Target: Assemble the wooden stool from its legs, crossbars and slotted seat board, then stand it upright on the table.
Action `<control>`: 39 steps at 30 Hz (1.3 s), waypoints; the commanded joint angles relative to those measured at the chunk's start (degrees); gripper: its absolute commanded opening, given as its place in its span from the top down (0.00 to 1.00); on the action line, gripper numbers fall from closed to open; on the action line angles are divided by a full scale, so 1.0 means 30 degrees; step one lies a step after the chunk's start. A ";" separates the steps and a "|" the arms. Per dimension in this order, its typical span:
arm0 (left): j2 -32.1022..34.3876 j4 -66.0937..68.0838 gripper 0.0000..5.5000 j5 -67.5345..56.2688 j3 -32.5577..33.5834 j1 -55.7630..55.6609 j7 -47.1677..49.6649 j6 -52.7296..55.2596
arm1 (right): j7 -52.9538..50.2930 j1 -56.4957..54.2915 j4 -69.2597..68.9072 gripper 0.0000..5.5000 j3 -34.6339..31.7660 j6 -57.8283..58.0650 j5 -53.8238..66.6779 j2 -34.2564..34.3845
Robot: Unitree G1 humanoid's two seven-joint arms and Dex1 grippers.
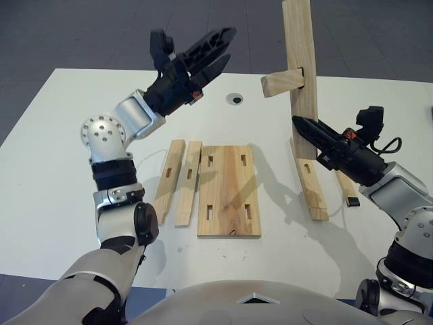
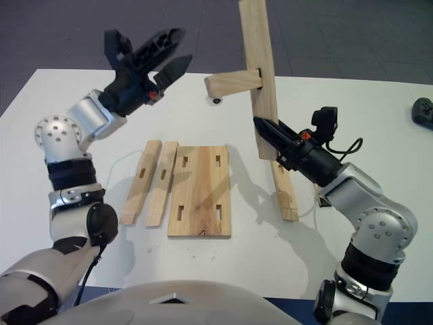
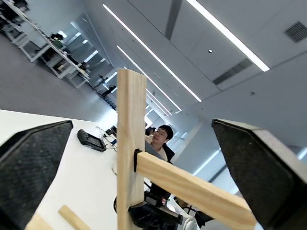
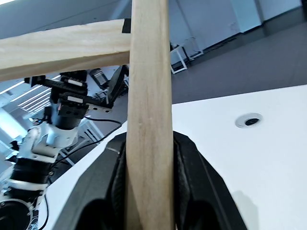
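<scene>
White table (image 1: 67,135): stiff, likely light leg (image 1: 302,68) is clamped low by right gripper (image 1: 302,128); leg's upper end is judged the hold for wide-spread left gripper (image 1: 229,46).

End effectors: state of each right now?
Left end effector: open, holding nothing.
Right end effector: closed on the upright leg with a crossbar slotted in.
</scene>
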 commanded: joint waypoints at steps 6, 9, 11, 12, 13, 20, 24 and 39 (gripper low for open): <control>-0.0218 0.0943 0.02 -0.0542 -0.0918 -0.1089 -0.0905 0.1544 | -0.0111 0.0860 -0.1129 0.81 0.2624 0.0001 0.2730 -0.0415; -0.0292 0.1451 0.02 -0.0007 -0.1152 -0.1341 -0.1122 0.1334 | -0.0219 0.0904 -0.1057 0.81 0.3055 -0.0219 0.3331 -0.0652; -0.0381 0.1706 0.02 0.0189 -0.1258 -0.1404 -0.1220 0.1242 | -0.0267 0.0952 -0.1135 0.81 0.3409 -0.0307 0.3497 -0.0797; -0.0468 0.1736 0.05 0.0198 -0.1266 -0.1413 -0.1246 0.1223 | -0.0286 0.1004 -0.1152 0.81 0.3601 -0.0328 0.3609 -0.0842; -0.0549 0.1756 0.07 0.0129 -0.1250 -0.1435 -0.1288 0.1261 | -0.0312 0.1096 -0.1173 0.81 0.3808 -0.0395 0.3573 -0.0882; -0.0150 0.1550 0.30 0.0223 -0.1262 -0.1490 -0.2009 0.1463 | -0.0981 0.1270 -0.1070 0.81 0.3960 -0.1244 0.3801 -0.1089; -0.0073 0.1544 0.44 0.0751 -0.1517 -0.1319 -0.2203 0.1262 | -0.1289 0.1478 -0.1214 0.81 0.4185 -0.1629 0.4118 -0.1168; -0.0227 0.1169 0.80 0.1627 -0.1041 -0.0755 -0.1497 0.0018 | -0.2580 0.1958 -0.1504 0.66 0.4864 -0.2849 0.5162 -0.1343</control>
